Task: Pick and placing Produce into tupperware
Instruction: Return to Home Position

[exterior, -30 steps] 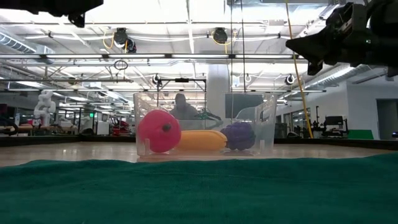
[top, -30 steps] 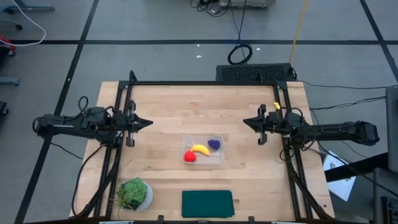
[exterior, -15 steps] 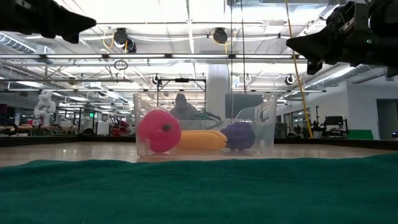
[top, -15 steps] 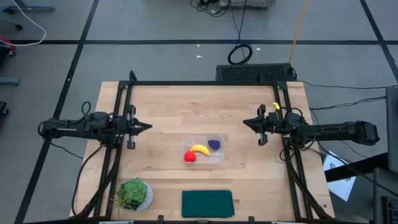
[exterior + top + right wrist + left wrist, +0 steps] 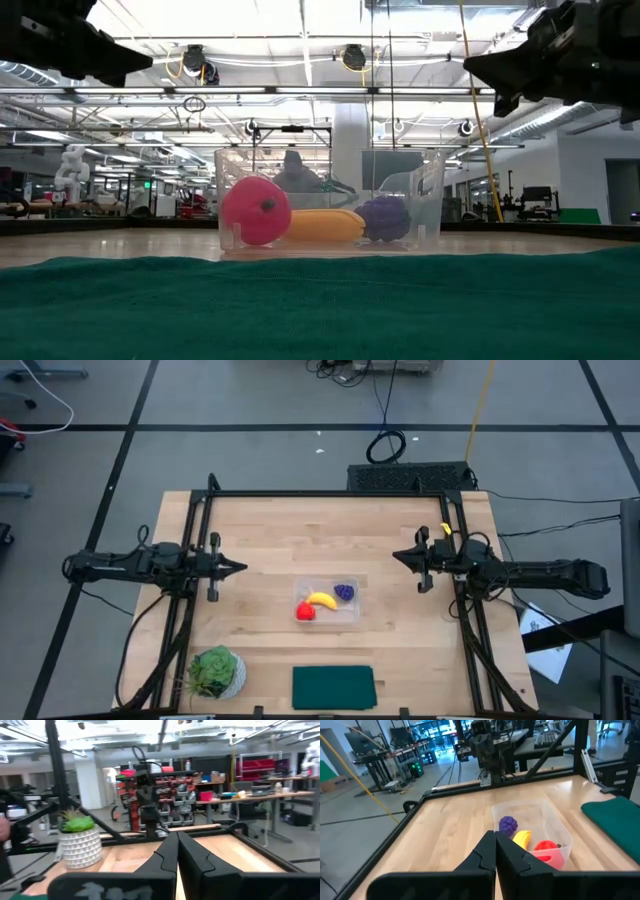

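item: left pincer (image 5: 238, 567), right pincer (image 5: 397, 557), both pressed narrow, empty. tupperware (image 5: 356, 605) between them holds 3 produce pieces (image 5: 321, 600). advice: retract each arm level, tips well apart from the tupperware.

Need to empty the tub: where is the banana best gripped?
Likely the middle of the banana, from straight above. It lies flat in the clear tub, whose walls block a side approach, with the red fruit and grapes at its ends; pinch across its narrow width.

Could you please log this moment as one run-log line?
produce all in tupperware | left gripper shut, left edge | right gripper shut, right edge
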